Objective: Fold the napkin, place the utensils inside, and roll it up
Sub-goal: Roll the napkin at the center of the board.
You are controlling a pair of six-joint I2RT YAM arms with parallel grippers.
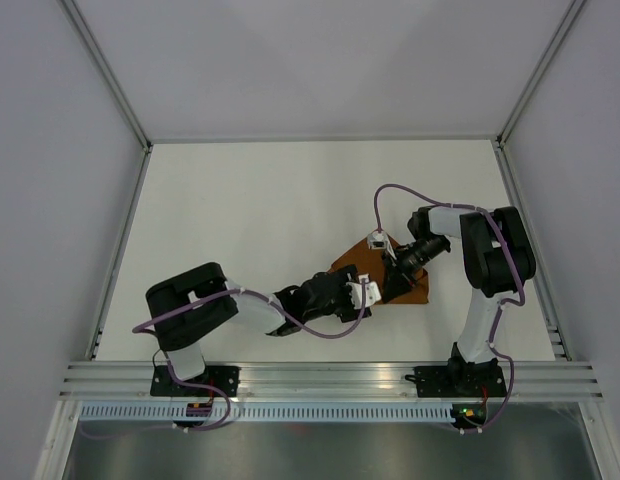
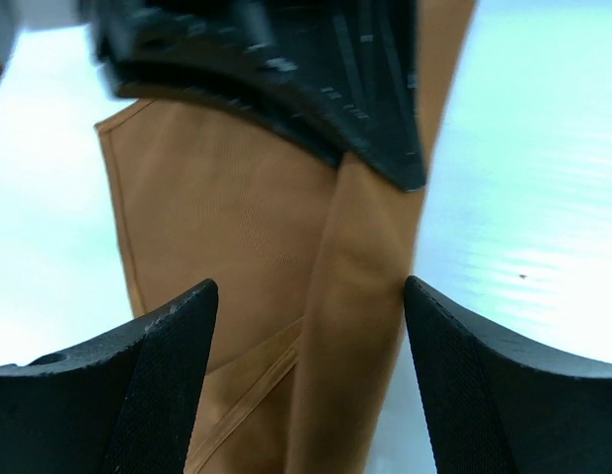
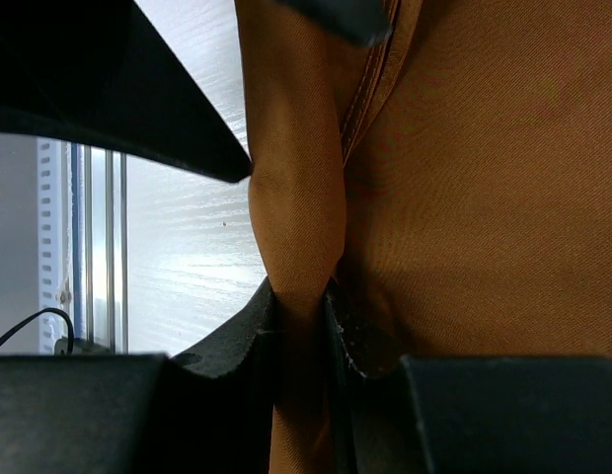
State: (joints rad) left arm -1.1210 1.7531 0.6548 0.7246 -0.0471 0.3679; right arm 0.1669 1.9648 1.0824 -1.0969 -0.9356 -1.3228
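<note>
Top view: rust-orange cloth napkin (image 1: 418,292) lies on the white table (image 1: 290,200), right of centre and set back from the near edge. It lies mostly spread flat, with a raised fold. Both arms meet over it and hide most of it; only its far-left corner and its right end show.

Left gripper (image 2: 311,286): jaws spread wide. In the left wrist view the two black textured fingers (image 2: 158,375) stand well apart at either side. Between them runs a long raised fold of the napkin, and it touches neither pad. To the left of the fold the cloth lies flat, with a stitched hem crossing diagonally near the bottom. The black body of the other arm's claw fills the top of this view, sitting over the far end of the fold.

Right gripper (image 3: 301,306): jaws nearly closed and pinching a narrow ridge of the napkin. The cloth bulges above the pinch. Flat cloth spreads to the right, and a doubled hem runs up beside the ridge. A dark wedge, not clearly identifiable, juts in from the upper left.

The aluminium rail (image 1: 330,378) runs along the near table edge.
</note>
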